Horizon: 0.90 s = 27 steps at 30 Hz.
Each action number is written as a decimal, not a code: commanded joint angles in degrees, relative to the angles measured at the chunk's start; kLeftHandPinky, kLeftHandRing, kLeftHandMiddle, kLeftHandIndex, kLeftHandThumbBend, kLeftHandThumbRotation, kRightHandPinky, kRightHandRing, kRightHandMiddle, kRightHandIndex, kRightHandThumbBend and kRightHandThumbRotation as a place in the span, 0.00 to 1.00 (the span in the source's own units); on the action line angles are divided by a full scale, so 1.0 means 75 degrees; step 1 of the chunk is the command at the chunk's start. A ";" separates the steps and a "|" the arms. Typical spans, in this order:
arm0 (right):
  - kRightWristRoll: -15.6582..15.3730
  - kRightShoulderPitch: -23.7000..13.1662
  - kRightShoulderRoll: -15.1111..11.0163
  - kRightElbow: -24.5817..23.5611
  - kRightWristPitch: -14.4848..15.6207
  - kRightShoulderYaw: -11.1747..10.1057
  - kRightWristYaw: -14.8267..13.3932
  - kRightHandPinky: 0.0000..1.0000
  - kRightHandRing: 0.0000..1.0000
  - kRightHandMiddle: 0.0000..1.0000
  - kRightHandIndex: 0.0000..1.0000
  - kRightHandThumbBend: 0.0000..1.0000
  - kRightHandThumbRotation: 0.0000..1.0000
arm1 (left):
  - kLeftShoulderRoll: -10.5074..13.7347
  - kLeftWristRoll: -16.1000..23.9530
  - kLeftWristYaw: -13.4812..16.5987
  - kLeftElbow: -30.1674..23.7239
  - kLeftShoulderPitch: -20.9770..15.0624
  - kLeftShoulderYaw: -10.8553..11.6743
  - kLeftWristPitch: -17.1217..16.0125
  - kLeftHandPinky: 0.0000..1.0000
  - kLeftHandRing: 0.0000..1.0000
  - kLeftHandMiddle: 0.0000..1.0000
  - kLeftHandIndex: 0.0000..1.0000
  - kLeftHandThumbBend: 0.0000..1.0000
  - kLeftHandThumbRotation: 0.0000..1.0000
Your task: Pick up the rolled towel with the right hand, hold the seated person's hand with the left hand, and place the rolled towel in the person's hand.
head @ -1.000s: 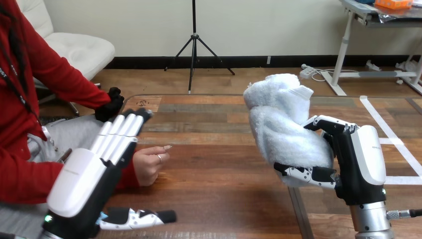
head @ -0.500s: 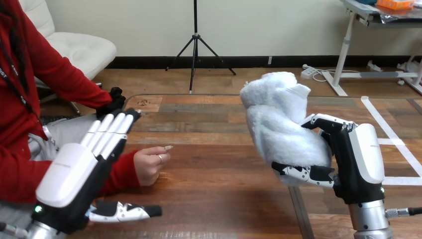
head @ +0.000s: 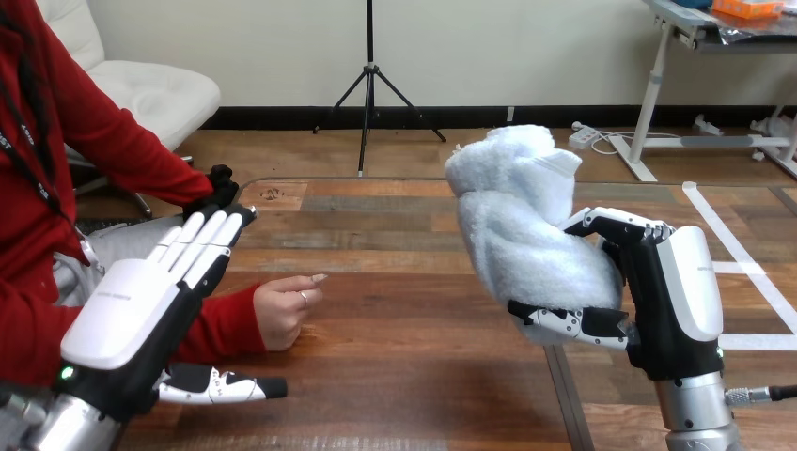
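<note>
R hand [head: 691,291] upright at view's right, fingers and thumb curled round rolled towel [head: 526,225], held tilted, clear above counter [head: 414,376]. L hand [head: 122,315] raised, back up, fingers straight and pressed together, thumb out sideways; near person's hand [head: 282,305] resting on counter, apart.

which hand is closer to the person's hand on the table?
Left. The left hand is open close beside the person's hand, not holding it. The right hand is far to its right, curled round the rolled towel.
</note>
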 commanded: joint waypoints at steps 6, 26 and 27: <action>0.0157 -0.0309 -0.0260 -0.0561 -0.0162 -0.0185 0.0091 0.06 0.09 0.13 0.12 0.70 0.00 | 0.0384 -0.0220 -0.0076 0.1236 -0.1238 -0.0628 -0.0054 0.87 0.93 0.98 1.00 1.00 0.45; 0.0157 -0.0155 -0.0324 -0.0882 -0.0131 -0.0272 0.0198 0.07 0.10 0.13 0.12 0.72 0.00 | 0.0529 0.0554 0.1004 0.3124 -0.2446 -0.1943 0.0463 0.87 0.90 0.93 0.95 1.00 0.42; 0.0162 -0.0147 -0.0328 -0.0897 -0.0133 -0.0275 0.0206 0.07 0.10 0.13 0.12 0.72 0.00 | 0.0524 0.0564 0.1000 0.3214 -0.2505 -0.2003 0.0499 0.87 0.90 0.93 0.95 1.00 0.42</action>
